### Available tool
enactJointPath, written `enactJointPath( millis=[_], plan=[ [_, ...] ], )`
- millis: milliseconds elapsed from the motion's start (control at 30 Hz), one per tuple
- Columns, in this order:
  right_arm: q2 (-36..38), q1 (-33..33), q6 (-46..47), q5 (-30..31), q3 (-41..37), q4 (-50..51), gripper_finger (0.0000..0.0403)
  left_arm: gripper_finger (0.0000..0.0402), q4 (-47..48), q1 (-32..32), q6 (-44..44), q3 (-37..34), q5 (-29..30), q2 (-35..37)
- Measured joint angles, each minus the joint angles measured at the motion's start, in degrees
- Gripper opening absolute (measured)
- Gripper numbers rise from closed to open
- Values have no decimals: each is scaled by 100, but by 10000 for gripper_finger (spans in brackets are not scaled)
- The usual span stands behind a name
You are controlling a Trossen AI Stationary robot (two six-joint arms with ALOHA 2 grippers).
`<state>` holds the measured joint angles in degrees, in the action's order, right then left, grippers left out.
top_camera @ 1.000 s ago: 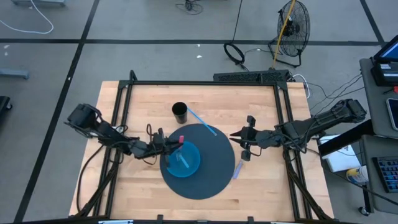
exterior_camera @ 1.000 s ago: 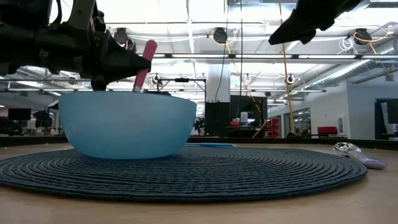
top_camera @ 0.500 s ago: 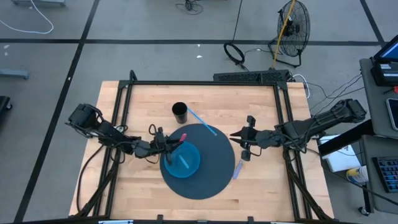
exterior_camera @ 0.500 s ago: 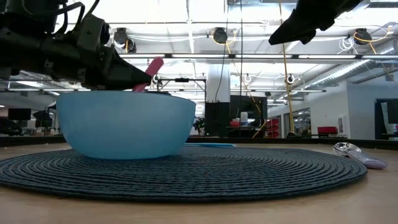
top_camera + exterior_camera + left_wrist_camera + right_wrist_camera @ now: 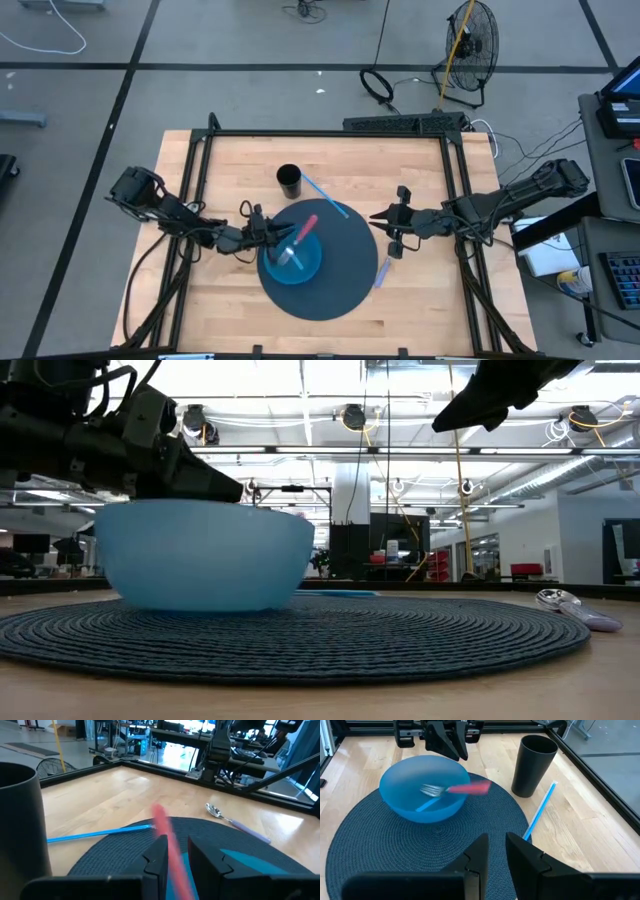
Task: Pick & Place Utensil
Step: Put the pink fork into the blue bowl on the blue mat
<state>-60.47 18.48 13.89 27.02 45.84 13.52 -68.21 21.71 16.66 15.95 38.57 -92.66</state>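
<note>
A fork with a red handle (image 5: 297, 240) lies slanting in the light-blue bowl (image 5: 310, 265). Its tines (image 5: 430, 790) are inside the bowl and its handle (image 5: 470, 788) rests over the rim. My left gripper (image 5: 268, 233) hovers open at the bowl's left rim, clear of the fork; in its wrist view the blurred handle (image 5: 167, 837) shows beyond its fingers. My right gripper (image 5: 378, 215) waits over the right edge of the round dark mat (image 5: 340, 295), its fingers slightly apart. The bowl sits on the mat.
A black cup (image 5: 289, 181) stands at the mat's far-left edge. A blue straw (image 5: 324, 197) lies beside it, partly on the mat. A spoon with a pale handle (image 5: 383, 270) lies on the table off the mat's right edge. A black frame borders the table.
My left gripper tipped the fork's red handle over toward the table's right, then let go. The fork dropped from steeply upright above the bowl to lying slanted inside it, handle over the rim. The right arm kept still.
</note>
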Motion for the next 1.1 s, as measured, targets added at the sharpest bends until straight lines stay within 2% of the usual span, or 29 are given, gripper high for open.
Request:
enactJointPath(
  millis=[467, 667, 900, 1100],
  plan=[
    [0, 0, 15, 0, 0, 0, 59, 51, -2, 0, -11, 2, -9, 0],
    [-55, 0, -9, -59, 0, -45, 59, 51, -107, 0, -470, 2, -656, 4],
    [-931, 5, -1033, -1683, -4, -1308, 59, 51, -92, 0, -1117, 2, -1499, 54],
    [-1408, 2, -1433, -1812, -4, -1692, 59, 51, 182, 9, -1504, 2, -2057, 505]
  ],
)
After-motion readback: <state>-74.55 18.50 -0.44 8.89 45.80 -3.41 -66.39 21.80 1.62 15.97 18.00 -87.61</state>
